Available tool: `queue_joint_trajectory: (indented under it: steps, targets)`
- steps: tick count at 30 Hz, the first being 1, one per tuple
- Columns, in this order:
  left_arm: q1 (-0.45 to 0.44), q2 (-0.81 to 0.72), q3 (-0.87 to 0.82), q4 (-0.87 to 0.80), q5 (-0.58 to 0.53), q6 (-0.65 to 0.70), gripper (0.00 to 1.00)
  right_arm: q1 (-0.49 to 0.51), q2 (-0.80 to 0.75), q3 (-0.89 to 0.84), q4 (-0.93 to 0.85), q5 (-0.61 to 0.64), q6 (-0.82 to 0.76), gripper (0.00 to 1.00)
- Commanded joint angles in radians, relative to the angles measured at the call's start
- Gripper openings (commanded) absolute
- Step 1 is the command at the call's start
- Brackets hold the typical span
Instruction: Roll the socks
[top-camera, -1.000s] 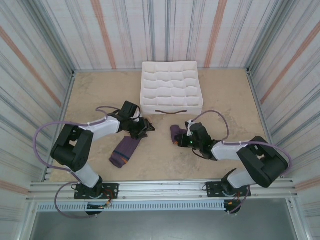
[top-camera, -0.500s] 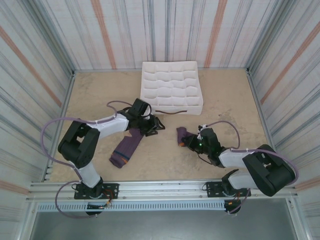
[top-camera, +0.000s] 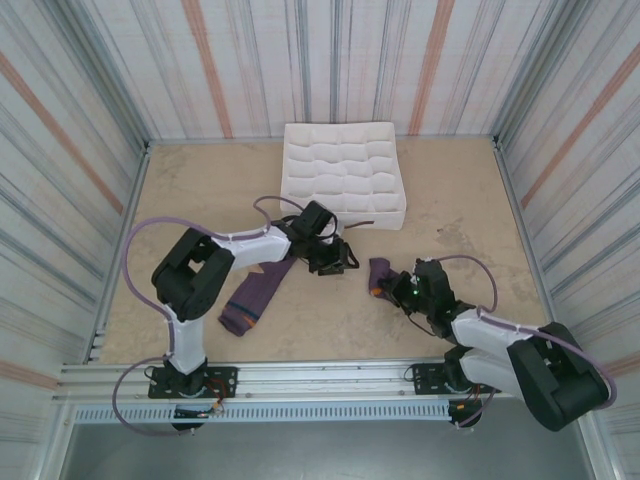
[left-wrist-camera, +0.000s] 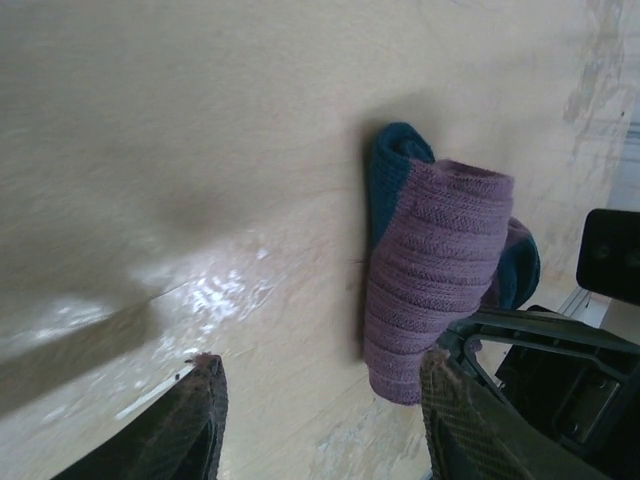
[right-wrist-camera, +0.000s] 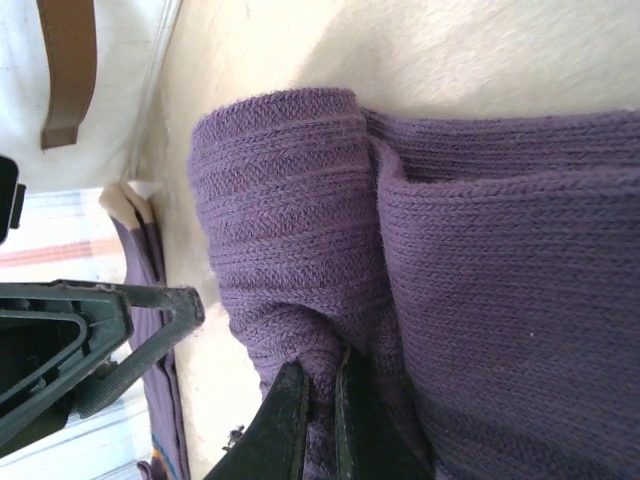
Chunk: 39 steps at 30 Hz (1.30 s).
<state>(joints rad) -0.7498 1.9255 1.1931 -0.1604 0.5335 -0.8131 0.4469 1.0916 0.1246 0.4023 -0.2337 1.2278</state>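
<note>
The rolled sock (top-camera: 381, 272) is found on the table (top-camera: 190, 190), a little right of the middle of the top view. It is near the front edge of the white box (top-camera: 340, 175) but apart from it. A fold of it is clamped by the right pincer (right-wrist-camera: 320, 378), which is closed tight on the fabric. The left pincer (left-wrist-camera: 320, 385) is held apart and empty, just left of the rolled sock. The flat sock (top-camera: 252, 297) is laid at the lower left. Bare table is seen along both side walls.
</note>
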Motion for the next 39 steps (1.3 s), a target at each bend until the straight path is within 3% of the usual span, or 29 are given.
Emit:
queue_joint_trajectory:
  steps: [1,21,31,35,39]
  targets:
    - [-0.019,0.043,0.046,0.035,0.027,0.043,0.54,-0.025,0.01,-0.062,-0.283,0.029,0.029,0.0]
    - [-0.102,0.263,0.241,-0.015,0.023,0.072,0.49,-0.058,0.101,-0.057,-0.218,-0.032,-0.004,0.0]
    - [-0.099,0.249,0.244,-0.065,-0.013,0.092,0.16,-0.063,0.119,0.026,-0.26,-0.06,-0.104,0.01]
    - [-0.068,0.187,0.205,-0.1,-0.052,0.094,0.05,-0.061,0.138,0.11,-0.3,-0.097,-0.175,0.15]
    - [-0.006,0.085,0.106,-0.073,-0.078,0.071,0.01,-0.051,0.163,0.194,-0.313,-0.124,-0.235,0.34]
